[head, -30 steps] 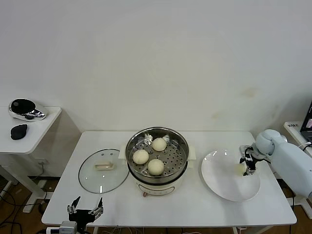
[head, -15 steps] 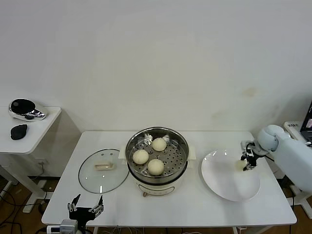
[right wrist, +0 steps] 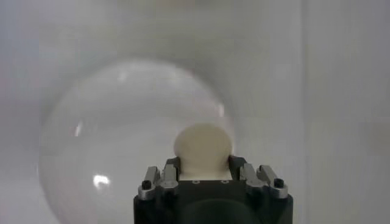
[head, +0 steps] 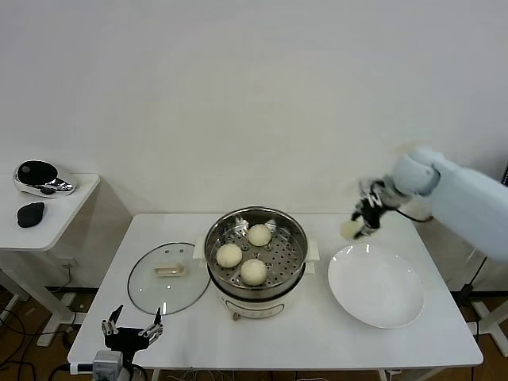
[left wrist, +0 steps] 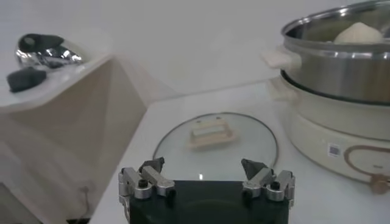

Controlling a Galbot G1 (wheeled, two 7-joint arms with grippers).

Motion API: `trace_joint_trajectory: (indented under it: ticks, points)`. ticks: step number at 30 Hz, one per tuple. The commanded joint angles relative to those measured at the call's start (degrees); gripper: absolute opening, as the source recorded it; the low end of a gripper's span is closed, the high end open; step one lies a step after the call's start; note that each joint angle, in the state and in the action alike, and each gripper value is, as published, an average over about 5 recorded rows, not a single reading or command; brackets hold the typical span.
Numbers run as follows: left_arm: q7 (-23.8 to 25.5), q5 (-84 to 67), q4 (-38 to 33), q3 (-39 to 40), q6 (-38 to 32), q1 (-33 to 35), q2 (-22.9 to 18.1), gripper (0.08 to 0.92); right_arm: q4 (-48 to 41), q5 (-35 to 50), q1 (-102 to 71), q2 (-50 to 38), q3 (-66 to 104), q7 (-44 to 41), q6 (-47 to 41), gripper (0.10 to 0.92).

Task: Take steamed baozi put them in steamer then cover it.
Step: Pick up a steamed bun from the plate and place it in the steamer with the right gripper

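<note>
The steamer (head: 255, 255), a shiny steel pot on a cream base, stands mid-table with three baozi (head: 253, 271) on its perforated tray. My right gripper (head: 359, 222) is shut on the fourth baozi (head: 349, 228) and holds it in the air between the steamer and the white plate; in the right wrist view the baozi (right wrist: 203, 146) sits between the fingers above the plate. The glass cover (head: 168, 277) lies flat on the table left of the steamer and also shows in the left wrist view (left wrist: 214, 143). My left gripper (head: 131, 329) is open and empty at the table's front left edge.
A white plate (head: 375, 286) lies right of the steamer, with nothing on it. A small side table (head: 44, 218) at far left holds a shiny dark object and a black object. The table's front edge runs just beyond the left gripper.
My right gripper has lifted the baozi off the plate and carried it up and left, toward the steamer. The left gripper has barely shifted.
</note>
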Motion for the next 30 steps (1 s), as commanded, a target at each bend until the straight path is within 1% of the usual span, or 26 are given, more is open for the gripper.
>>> trace_joint_trajectory:
  ticks: [1, 6, 11, 15, 20, 30]
  points:
    - [0.09, 1.8, -1.67, 0.15, 0.04, -0.13, 0.14, 0.823, 7.4, 19.87, 20.64, 7.55, -17.79, 0.93, -10.13, 0.509]
    - [0.0, 0.96, -2.26, 0.08, 0.05, 0.03, 0.31, 0.823, 7.05, 21.53, 19.83, 11.74, -18.75, 2.26, -12.3, 0.509]
    - [-0.04, 0.04, -2.65, -0.26, 0.06, 0.08, 0.61, 0.823, 5.24, 20.92, 16.19, 15.45, -17.76, 3.19, -13.65, 0.509]
    - [0.0, -0.4, -2.79, -0.53, 0.13, 0.1, 0.53, 0.823, 2.75, 18.18, 12.75, 17.67, -16.72, 3.71, -13.95, 0.509]
    - [0.07, -0.6, -3.09, -0.65, 0.13, 0.35, 0.42, 0.823, -0.6, 12.69, 7.74, 19.69, -14.52, 4.19, -13.87, 0.509]
    - [0.21, -0.72, -1.97, -0.21, 0.14, -0.74, 0.03, 0.823, -5.64, 6.5, 0.19, 22.2, -10.96, 5.81, -13.72, 0.508]
